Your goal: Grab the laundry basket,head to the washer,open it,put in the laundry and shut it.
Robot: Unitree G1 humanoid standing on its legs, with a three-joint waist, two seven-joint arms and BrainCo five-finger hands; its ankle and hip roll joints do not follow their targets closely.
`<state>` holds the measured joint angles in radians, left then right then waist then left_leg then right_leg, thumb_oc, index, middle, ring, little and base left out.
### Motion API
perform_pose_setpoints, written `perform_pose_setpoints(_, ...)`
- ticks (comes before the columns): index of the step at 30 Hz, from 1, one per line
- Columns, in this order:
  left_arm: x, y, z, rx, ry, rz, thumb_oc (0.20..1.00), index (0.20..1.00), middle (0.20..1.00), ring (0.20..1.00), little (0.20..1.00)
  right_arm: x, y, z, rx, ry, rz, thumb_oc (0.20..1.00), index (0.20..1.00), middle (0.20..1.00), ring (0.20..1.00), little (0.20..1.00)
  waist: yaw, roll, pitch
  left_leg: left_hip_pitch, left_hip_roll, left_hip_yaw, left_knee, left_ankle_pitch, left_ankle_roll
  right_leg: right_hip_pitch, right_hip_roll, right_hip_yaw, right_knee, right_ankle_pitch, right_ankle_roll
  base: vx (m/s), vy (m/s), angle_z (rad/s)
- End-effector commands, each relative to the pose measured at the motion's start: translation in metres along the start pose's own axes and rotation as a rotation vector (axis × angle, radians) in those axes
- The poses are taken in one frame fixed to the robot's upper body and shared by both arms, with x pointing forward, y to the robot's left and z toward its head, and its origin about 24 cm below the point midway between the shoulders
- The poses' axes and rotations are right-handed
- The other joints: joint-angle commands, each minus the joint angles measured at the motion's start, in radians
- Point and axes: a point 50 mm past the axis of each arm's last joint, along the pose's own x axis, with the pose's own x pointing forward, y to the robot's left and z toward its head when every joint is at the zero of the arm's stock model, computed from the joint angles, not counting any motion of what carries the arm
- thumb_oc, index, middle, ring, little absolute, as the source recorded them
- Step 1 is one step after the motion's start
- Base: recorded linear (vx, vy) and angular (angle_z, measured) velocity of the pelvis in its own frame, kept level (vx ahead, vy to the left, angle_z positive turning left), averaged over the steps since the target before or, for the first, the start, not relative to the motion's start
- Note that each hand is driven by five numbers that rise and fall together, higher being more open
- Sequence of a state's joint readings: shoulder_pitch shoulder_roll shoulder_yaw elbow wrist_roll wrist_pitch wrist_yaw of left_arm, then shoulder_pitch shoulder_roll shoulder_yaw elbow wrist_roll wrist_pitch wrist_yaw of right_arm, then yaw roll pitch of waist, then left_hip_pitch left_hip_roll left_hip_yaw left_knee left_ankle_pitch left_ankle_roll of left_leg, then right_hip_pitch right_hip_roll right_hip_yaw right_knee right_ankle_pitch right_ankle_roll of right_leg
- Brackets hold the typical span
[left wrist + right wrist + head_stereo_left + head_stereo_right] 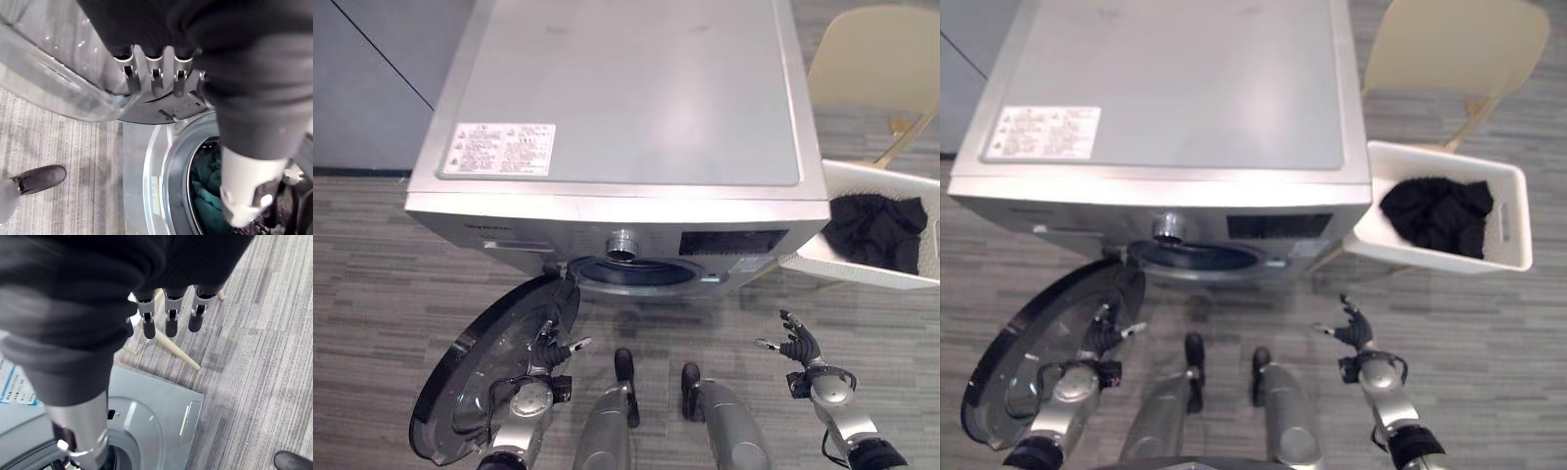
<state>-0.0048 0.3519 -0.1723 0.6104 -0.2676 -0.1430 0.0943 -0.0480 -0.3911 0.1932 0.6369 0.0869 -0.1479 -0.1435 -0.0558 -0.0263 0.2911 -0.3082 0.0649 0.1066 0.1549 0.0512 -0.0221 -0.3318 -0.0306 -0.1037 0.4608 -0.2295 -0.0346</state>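
The front-loading washer [617,117] stood with its round glass door [494,367] swung fully open to the robot's left, leaving the drum opening [631,274] clear for loading. The left hand [553,351] was moving in open air in front of the inner face of the door, fingers straight and relaxed, holding nothing. The right hand [1356,331] hung in open air below the washer's right front corner, fingers spread and empty, well apart from any object. The white laundry basket [1508,211] rested on a pale chair [1449,44] just beside the washer's right side, placed there within easy reach of the right arm. A dark garment [1438,215] lay in the basket, not yet moved. The left wrist view showed teal cloth [208,188] already inside the drum. In judgement, the opening step was done and loading was partway; the dark garment remained to be lifted by the right hand.
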Motion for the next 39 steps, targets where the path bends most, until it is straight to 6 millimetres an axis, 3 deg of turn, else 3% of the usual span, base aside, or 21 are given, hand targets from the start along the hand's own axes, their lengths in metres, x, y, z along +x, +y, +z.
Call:
perform_pose_setpoints(1, 0.004, 0.003, 0.002, 0.040, -0.014, -0.012, 1.000, 1.000, 1.000, 1.000, 1.000, -0.006, -0.004, -0.009, 0.009, 0.017, -0.006, 1.000, 1.000, 1.000, 1.000, 1.000, -0.020, -0.014, -0.054, 0.070, 0.028, -0.009, 0.018, -0.071, -0.015, 0.091, -0.022, 0.026, -0.245, 0.142, 0.100, 0.15, 0.016, 0.09)
perform_pose_setpoints(3, -0.011, 0.007, -0.030, 0.083, 0.098, -0.013, 1.000, 1.000, 1.000, 1.000, 1.000, -0.014, -0.003, -0.025, 0.010, 0.073, 0.005, 1.000, 1.000, 1.000, 1.000, 1.000, -0.014, -0.019, -0.115, 0.186, 0.012, -0.030, -0.074, -0.069, -0.014, 0.195, -0.014, 0.050, -0.352, 0.172, 0.115, 0.19, 0.069, -0.04)
perform_pose_setpoints(4, -0.011, 0.007, -0.030, 0.083, 0.098, -0.013, 1.000, 1.000, 1.000, 1.000, 1.000, -0.014, -0.003, -0.025, 0.010, 0.073, 0.005, 1.000, 1.000, 1.000, 1.000, 1.000, -0.014, -0.019, -0.118, 0.183, 0.011, -0.030, -0.076, -0.066, -0.014, 0.192, -0.015, 0.050, -0.354, 0.174, 0.115, 0.14, 0.110, -0.21)
perform_pose_setpoints(5, -0.015, 0.003, -0.036, 0.106, 0.116, -0.033, 1.000, 1.000, 1.000, 1.000, 1.000, -0.016, -0.005, -0.027, 0.041, 0.075, -0.006, 1.000, 1.000, 1.000, 1.000, 1.000, -0.006, -0.024, -0.128, 0.208, -0.022, -0.104, -0.087, -0.077, -0.016, 0.227, -0.013, 0.075, -0.391, 0.187, 0.121, 0.05, 0.061, -0.38)
perform_pose_setpoints(7, -0.016, -0.001, -0.040, 0.100, 0.135, -0.046, 1.000, 1.000, 1.000, 1.000, 1.000, -0.017, -0.006, -0.029, 0.083, 0.087, -0.021, 1.000, 1.000, 1.000, 1.000, 1.000, -0.018, -0.023, -0.156, 0.234, -0.037, -0.136, -0.120, -0.083, -0.013, 0.251, -0.018, 0.086, -0.424, 0.201, 0.128, 0.12, 0.127, -0.54)
perform_pose_setpoints(12, -0.018, -0.009, -0.046, 0.140, 0.161, -0.096, 1.000, 1.000, 1.000, 1.000, 1.000, -0.022, -0.002, -0.038, 0.150, 0.123, -0.030, 1.000, 1.000, 1.000, 1.000, 1.000, -0.036, -0.017, -0.190, 0.305, -0.033, -0.070, -0.170, -0.086, -0.006, 0.289, -0.029, 0.115, -0.463, 0.228, 0.146, 0.09, 0.137, -0.32)
perform_pose_setpoints(20, -0.011, -0.010, -0.029, 0.163, 0.093, -0.106, 1.000, 1.000, 1.000, 1.000, 1.000, -0.022, 0.008, -0.036, 0.179, 0.128, -0.018, 1.000, 1.000, 1.000, 1.000, 1.000, -0.048, -0.026, -0.175, 0.326, -0.041, 0.074, -0.160, -0.119, 0.019, 0.225, -0.011, 0.232, -0.438, 0.281, 0.190, -0.04, 0.093, -0.77)
perform_pose_setpoints(21, -0.008, -0.010, -0.023, 0.175, 0.070, -0.108, 1.000, 1.000, 1.000, 1.000, 1.000, -0.020, 0.008, -0.033, 0.178, 0.118, -0.015, 1.000, 1.000, 1.000, 1.000, 1.000, -0.042, -0.025, -0.168, 0.325, -0.035, 0.111, -0.156, -0.124, 0.021, 0.201, -0.012, 0.224, -0.425, 0.289, 0.197, -0.08, -0.004, -1.85)
perform_pose_setpoints(22, -0.006, -0.011, -0.015, 0.183, 0.034, -0.112, 1.000, 1.000, 1.000, 1.000, 1.000, -0.018, 0.013, -0.026, 0.176, 0.089, 0.000, 1.000, 1.000, 1.000, 1.000, 1.000, -0.021, -0.018, -0.156, 0.338, -0.009, 0.191, -0.158, -0.131, 0.018, 0.169, -0.052, 0.060, -0.400, 0.282, 0.196, -0.08, -0.005, -1.75)
perform_pose_setpoints(23, -0.006, -0.011, -0.015, 0.184, 0.033, -0.112, 1.000, 1.000, 1.000, 1.000, 1.000, -0.018, 0.013, -0.025, 0.177, 0.089, 0.000, 1.000, 1.000, 1.000, 1.000, 1.000, -0.020, -0.020, -0.160, 0.333, -0.009, 0.192, -0.159, -0.128, 0.018, 0.164, -0.053, 0.062, -0.401, 0.285, 0.196, -0.05, -0.035, -1.82)
perform_pose_setpoints(24, -0.005, -0.011, -0.013, 0.187, 0.027, -0.112, 1.000, 1.000, 1.000, 1.000, 1.000, -0.018, 0.014, -0.025, 0.168, 0.087, 0.004, 1.000, 1.000, 1.000, 1.000, 1.000, -0.006, -0.014, -0.151, 0.346, 0.005, 0.226, -0.156, -0.134, 0.014, 0.164, -0.083, -0.051, -0.388, 0.271, 0.190, 0.05, -0.012, -1.59)
perform_pose_setpoints(25, -0.005, -0.013, -0.014, 0.198, 0.029, -0.122, 1.000, 1.000, 1.000, 1.000, 1.000, -0.018, 0.016, -0.025, 0.163, 0.088, 0.010, 1.000, 1.000, 1.000, 1.000, 1.000, 0.003, -0.004, -0.154, 0.365, 0.017, 0.237, -0.161, -0.154, 0.007, 0.178, -0.103, -0.133, -0.383, 0.245, 0.193, 0.07, -0.053, -1.90)
perform_pose_setpoints(28, -0.005, -0.013, -0.017, 0.197, 0.043, -0.118, 1.000, 1.000, 1.000, 1.000, 1.000, -0.019, 0.021, -0.022, 0.128, 0.074, 0.037, 1.000, 1.000, 1.000, 1.000, 1.000, 0.026, -0.003, -0.156, 0.396, 0.042, 0.331, -0.152, -0.160, -0.003, 0.189, -0.178, -0.358, -0.348, 0.239, 0.184, 0.06, -0.136, -1.80)
perform_pose_setpoints(30, -0.007, -0.017, -0.022, 0.194, 0.066, -0.128, 1.000, 1.000, 1.000, 1.000, 1.000, -0.021, 0.022, -0.024, 0.125, 0.082, 0.045, 1.000, 1.000, 1.000, 1.000, 1.000, 0.014, -0.005, -0.163, 0.421, 0.044, 0.366, -0.155, -0.167, -0.004, 0.186, -0.185, -0.361, -0.339, 0.241, 0.179, 0.12, -0.160, -0.71)
perform_pose_setpoints(32, -0.009, -0.022, -0.028, 0.191, 0.090, -0.143, 1.000, 1.000, 1.000, 1.000, 1.000, -0.024, 0.021, -0.027, 0.128, 0.094, 0.042, 1.000, 1.000, 1.000, 1.000, 1.000, -0.005, 0.003, -0.169, 0.430, 0.055, 0.373, -0.126, -0.183, -0.014, 0.188, -0.163, -0.314, -0.372, 0.239, 0.178, 0.15, -0.192, -0.45)
perform_pose_setpoints(34, -0.008, -0.032, -0.028, 0.193, 0.086, -0.178, 1.000, 1.000, 1.000, 1.000, 1.000, -0.027, 0.014, -0.028, 0.126, 0.085, 0.025, 1.000, 1.000, 1.000, 1.000, 1.000, -0.019, 0.016, -0.161, 0.400, 0.089, 0.359, -0.012, -0.196, -0.028, 0.213, -0.129, -0.278, -0.415, 0.232, 0.162, 0.16, -0.277, -0.57)
perform_pose_setpoints(36, -0.007, -0.043, -0.026, 0.190, 0.081, -0.212, 1.000, 1.000, 1.000, 1.000, 1.000, -0.029, 0.008, -0.030, 0.106, 0.086, 0.014, 1.000, 1.000, 1.000, 1.000, 1.000, -0.023, 0.023, -0.150, 0.355, 0.134, 0.334, 0.110, -0.169, -0.049, 0.243, -0.099, -0.255, -0.441, 0.212, 0.135, 0.14, -0.237, -0.35)
perform_pose_setpoints(38, -0.007, -0.051, -0.024, 0.176, 0.071, -0.234, 1.000, 1.000, 1.000, 1.000, 1.000, -0.029, 0.004, -0.031, 0.093, 0.089, 0.005, 1.000, 1.000, 1.000, 1.000, 1.000, -0.013, 0.031, -0.138, 0.309, 0.139, 0.246, 0.186, -0.125, -0.063, 0.266, -0.070, -0.238, -0.458, 0.196, 0.111, 0.15, -0.144, -0.24)
perform_pose_setpoints(39, -0.007, -0.054, -0.024, 0.170, 0.067, -0.243, 1.000, 1.000, 1.000, 1.000, 1.000, -0.028, 0.004, -0.030, 0.090, 0.085, 0.009, 1.000, 1.000, 1.000, 1.000, 1.000, 0.002, 0.026, -0.130, 0.269, 0.097, 0.173, 0.193, -0.137, -0.054, 0.276, -0.064, -0.218, -0.465, 0.186, 0.103, 0.17, -0.088, -0.28)
